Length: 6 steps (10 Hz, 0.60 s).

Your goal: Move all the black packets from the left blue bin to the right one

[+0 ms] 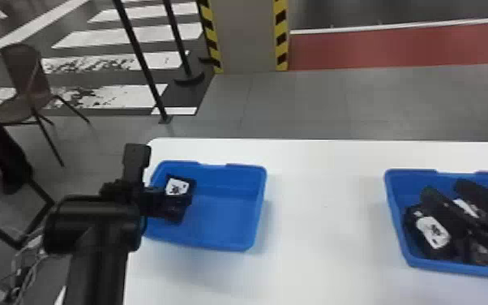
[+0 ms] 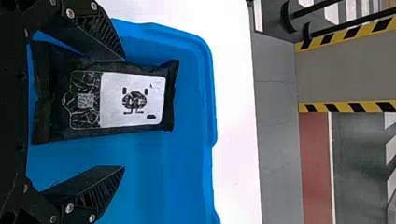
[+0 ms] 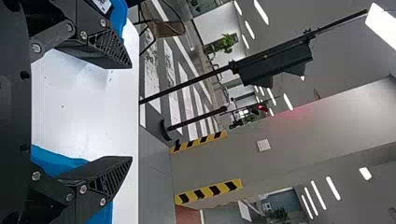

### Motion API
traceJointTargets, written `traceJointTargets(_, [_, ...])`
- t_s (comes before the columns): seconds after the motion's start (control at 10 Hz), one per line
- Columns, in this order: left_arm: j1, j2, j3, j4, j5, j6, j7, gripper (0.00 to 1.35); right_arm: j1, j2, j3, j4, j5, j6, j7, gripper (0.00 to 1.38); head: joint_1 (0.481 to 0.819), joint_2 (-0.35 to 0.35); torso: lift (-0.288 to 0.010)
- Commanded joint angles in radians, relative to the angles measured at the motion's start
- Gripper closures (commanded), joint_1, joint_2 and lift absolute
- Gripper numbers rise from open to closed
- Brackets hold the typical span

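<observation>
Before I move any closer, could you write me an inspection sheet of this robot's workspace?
Surface: white table, holding both bins.
Job's things: at least one black packet in the left blue bin; at least one labelled packet in the right blue bin.
Clutter: nothing seen.
Grippers: left end effector open at the left bin's packet; right end effector open.
Cables: tangled, beside the table's left edge.
Surroundings: chair, pillar with yellow-black edges, posts.
</observation>
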Motion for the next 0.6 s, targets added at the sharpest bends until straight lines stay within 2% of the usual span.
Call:
traceJointTargets(0.0, [-0.009,0.0,-0.008,0.005,0.002,0.016,0.0,0.18,0.005,0.0,0.0,0.0,-0.005,0.0,0.001,0.36,0.695,0.207,-0.11])
traceJointTargets(0.2, [-0.019,0.0,-0.018,0.015,-0.007,0.06,0.0,0.18,0.007,0.0,0.0,0.005,-0.014,0.0,0.003,0.36,0.695,0.203,-0.11])
traceJointTargets(0.3, [-0.034,0.003,-0.033,0.035,-0.014,0.08,-0.002,0.23,0.005,0.0,0.002,0.005,-0.014,0.0,0.003,0.36,0.695,0.203,-0.11])
traceJointTargets(0.4, [-0.044,0.012,-0.056,0.04,-0.013,0.119,-0.002,0.38,0.0,0.0,0.002,0.008,-0.014,0.0,0.005,0.36,0.695,0.201,-0.11])
traceJointTargets(0.5, [-0.056,0.018,-0.074,0.04,-0.021,0.158,-0.002,0.62,-0.003,0.0,0.003,0.01,-0.014,0.0,0.005,0.36,0.695,0.197,-0.11])
